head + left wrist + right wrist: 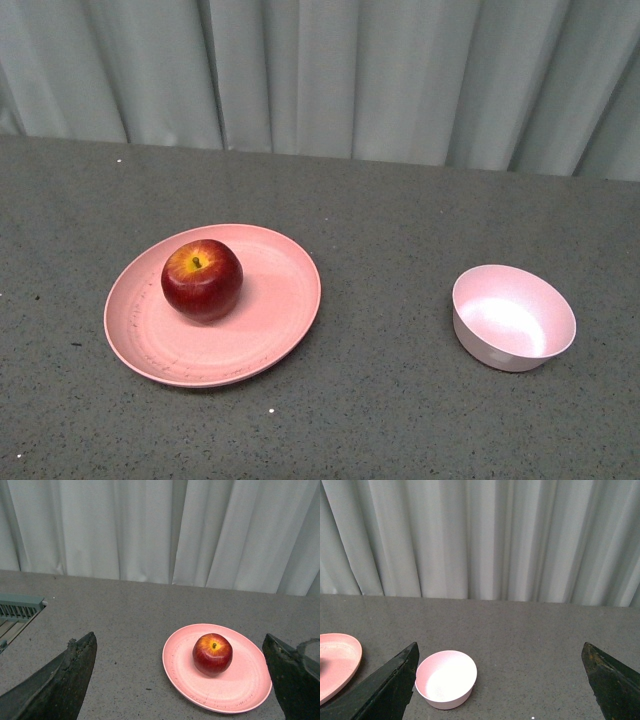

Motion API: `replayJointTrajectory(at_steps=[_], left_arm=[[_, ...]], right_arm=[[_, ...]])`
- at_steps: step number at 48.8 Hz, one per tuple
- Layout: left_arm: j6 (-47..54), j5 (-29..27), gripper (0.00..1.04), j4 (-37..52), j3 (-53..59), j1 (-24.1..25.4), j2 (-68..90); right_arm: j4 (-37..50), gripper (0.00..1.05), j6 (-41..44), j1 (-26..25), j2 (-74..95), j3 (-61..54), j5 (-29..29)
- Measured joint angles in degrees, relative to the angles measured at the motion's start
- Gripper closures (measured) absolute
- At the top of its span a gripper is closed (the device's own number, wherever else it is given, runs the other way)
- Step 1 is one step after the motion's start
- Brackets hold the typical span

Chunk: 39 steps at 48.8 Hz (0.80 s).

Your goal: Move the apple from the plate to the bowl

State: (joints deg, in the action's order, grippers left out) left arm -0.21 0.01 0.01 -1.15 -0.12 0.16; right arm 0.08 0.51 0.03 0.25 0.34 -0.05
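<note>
A glossy dark-red apple [202, 279] with a yellow patch at its stem sits on the wide salmon-pink plate [270, 330], left of centre on the table. The small pale pink bowl [513, 317] stands empty to the right, well apart from the plate. Neither arm shows in the front view. In the left wrist view the apple [212, 653] and plate [245, 685] lie ahead of my open left gripper [182, 680], closer to one finger. My right gripper [501, 680] is open too, with the bowl [445, 678] ahead near one finger and the plate's edge [340, 660] off to the side.
The grey speckled table [380, 240] runs back to a pale pleated curtain [330, 70]. A grey-green slatted fixture [17, 607] sits at the table's side in the left wrist view.
</note>
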Motion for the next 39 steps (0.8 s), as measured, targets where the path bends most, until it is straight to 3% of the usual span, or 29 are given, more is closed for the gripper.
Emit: replayJointTrajectory(at_steps=[39], left_arm=[[0.0,0.0,0.07,0.0,0.0,0.0,0.0]], right_arm=[[0.0,0.09,0.0,0.0,0.0,0.0,0.0]])
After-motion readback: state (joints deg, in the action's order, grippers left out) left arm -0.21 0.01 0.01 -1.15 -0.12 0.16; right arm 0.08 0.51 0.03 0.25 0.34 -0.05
